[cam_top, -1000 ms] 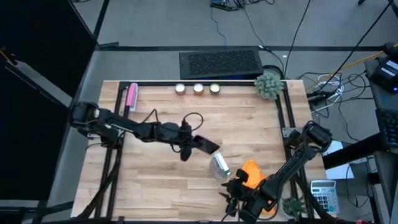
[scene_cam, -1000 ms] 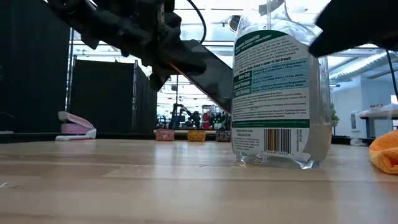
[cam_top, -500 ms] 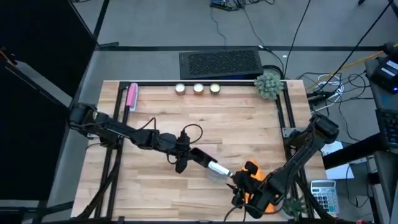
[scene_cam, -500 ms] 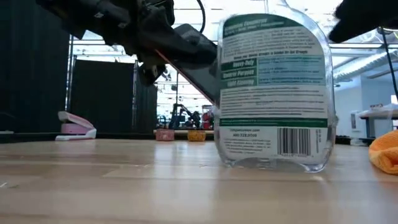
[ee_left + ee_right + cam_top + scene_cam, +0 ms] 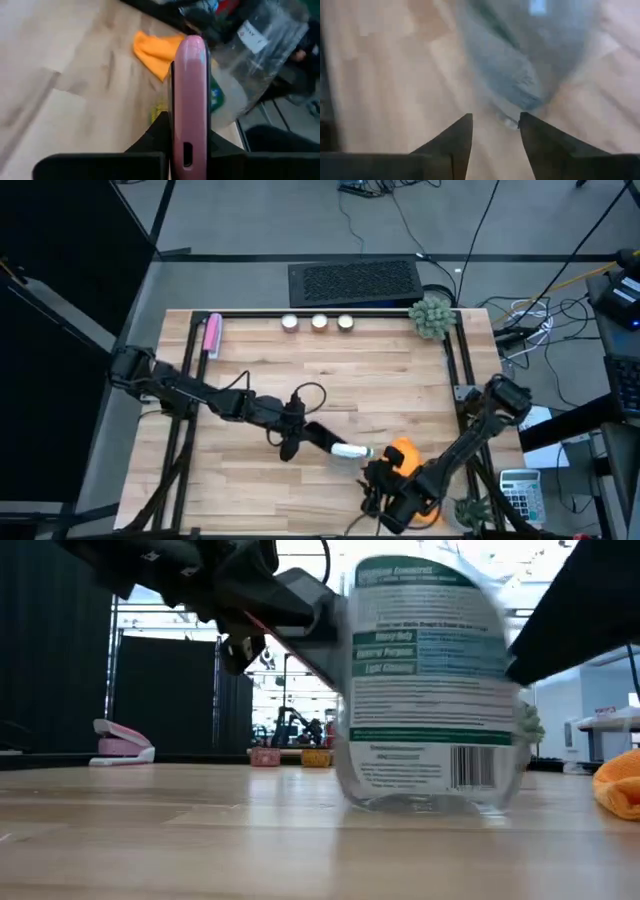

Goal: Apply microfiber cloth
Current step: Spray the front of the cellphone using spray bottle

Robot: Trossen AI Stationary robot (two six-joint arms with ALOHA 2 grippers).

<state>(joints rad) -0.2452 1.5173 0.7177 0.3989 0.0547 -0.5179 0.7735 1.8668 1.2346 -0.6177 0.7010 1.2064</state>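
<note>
**A:** Can you read anything on the spray bottle (image 5: 430,680)?

**B:** Its back label is green and white with a barcode low on it, but the print is too blurred to read. The bottle stands on the table (image 5: 400,390), close to the low camera.

**A:** And the arms?

**B:** The left arm stretches across from the table's left side. The left gripper (image 5: 300,430) is clamped on a phone in a pink case (image 5: 189,95), seen edge-on from its wrist. The right arm bends in from the right side; the right gripper (image 5: 495,131) hangs just short of the bottle, fingers parted, holding nothing.

**A:** The microfiber cloth (image 5: 408,455)?

**B:** Orange, bunched on the table near the front right, beside the bottle, partly under the right arm.
</note>
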